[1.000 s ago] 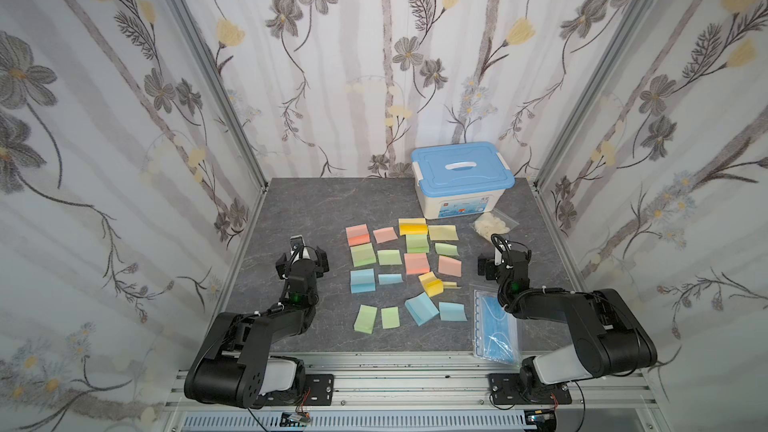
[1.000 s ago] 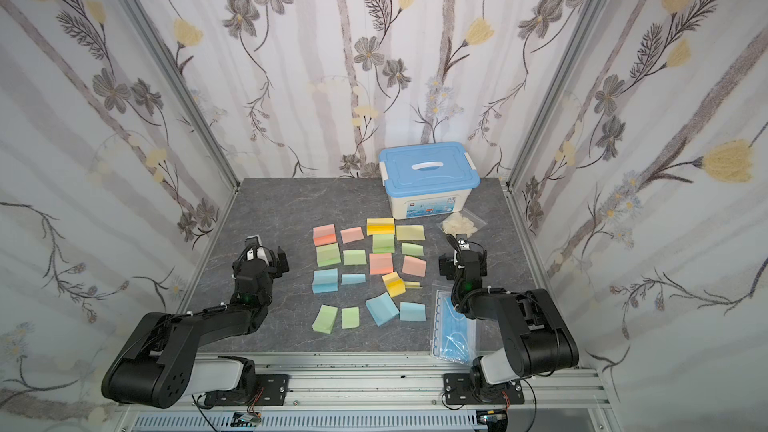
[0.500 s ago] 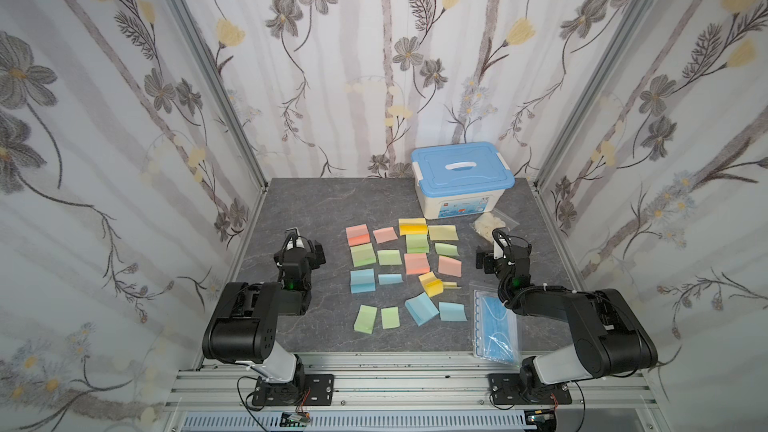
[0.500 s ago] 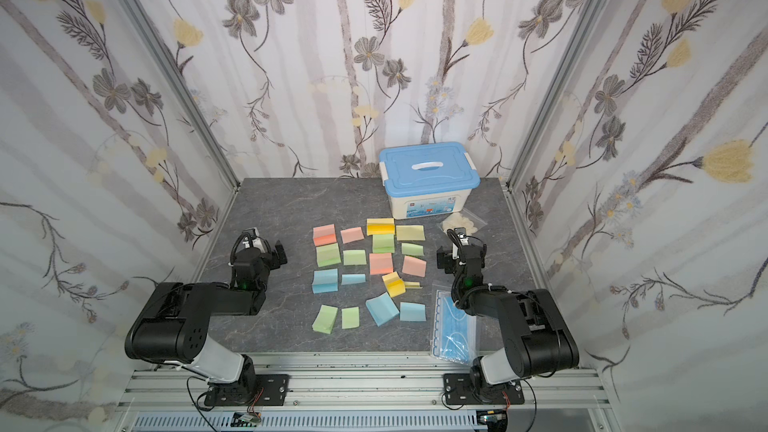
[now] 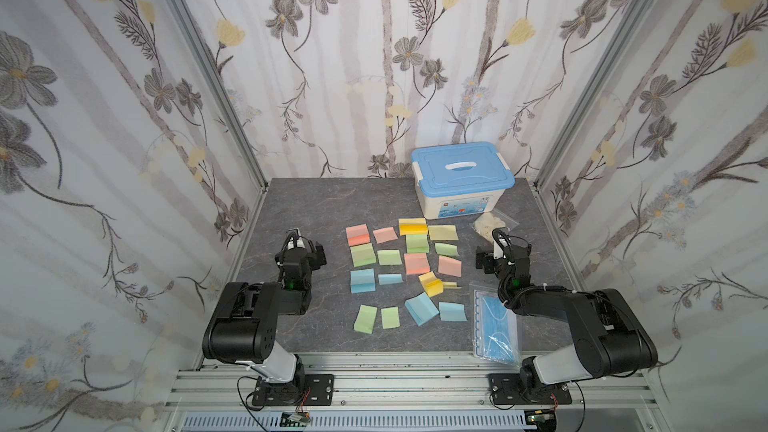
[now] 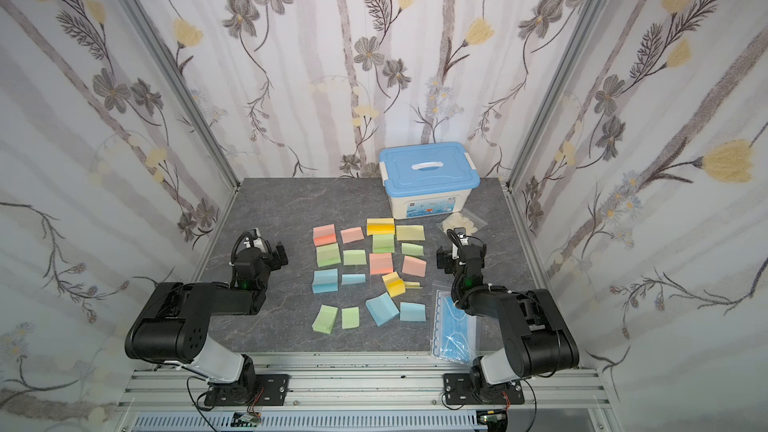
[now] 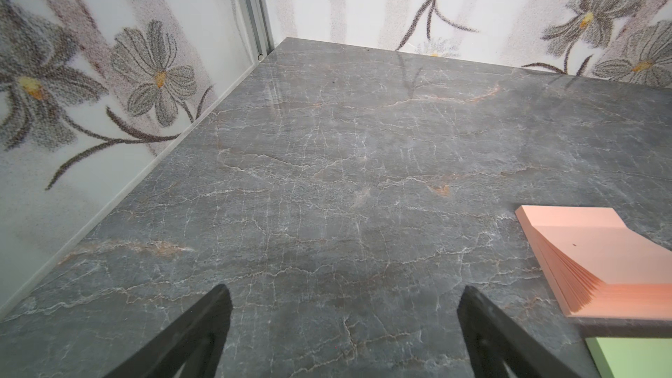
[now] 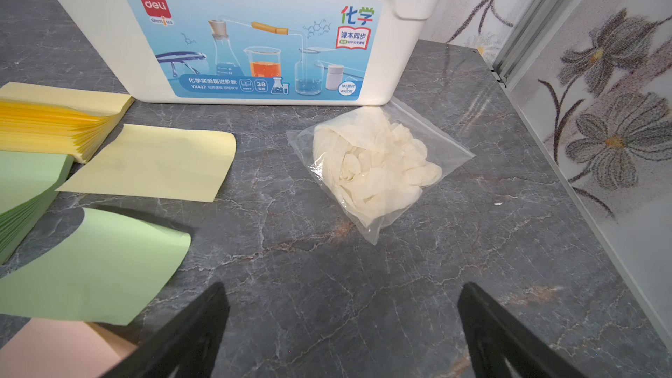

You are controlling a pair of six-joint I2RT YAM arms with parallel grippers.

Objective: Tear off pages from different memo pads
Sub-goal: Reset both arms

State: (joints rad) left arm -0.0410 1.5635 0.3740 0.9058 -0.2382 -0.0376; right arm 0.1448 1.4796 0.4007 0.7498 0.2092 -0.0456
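Several memo pads lie in the middle of the table, among them a pink pad [image 5: 358, 234] [image 7: 589, 263], a yellow pad [image 5: 412, 226] [image 8: 47, 118] and a blue pad [image 5: 362, 280]. Loose pages lie beside them, such as a yellow page [image 5: 443, 233] [image 8: 156, 163], a green page [image 5: 446, 249] [image 8: 94, 267] and a pink page [image 5: 385, 234]. My left gripper [image 5: 301, 245] [image 7: 345, 290] hovers open over bare table left of the pads. My right gripper [image 5: 503, 249] [image 8: 343, 287] hovers open to their right. Neither holds anything.
A white box with a blue lid [image 5: 461, 176] [image 8: 254, 30] stands at the back right. A clear bag of white gloves [image 5: 490, 222] [image 8: 378, 169] lies in front of it. A bag of blue masks [image 5: 496, 326] lies at the front right. Walls close in three sides.
The left arm has folded back at its elbow. Both grippers have shifted slightly toward the back wall. Both stay open and the pads and pages have not moved.
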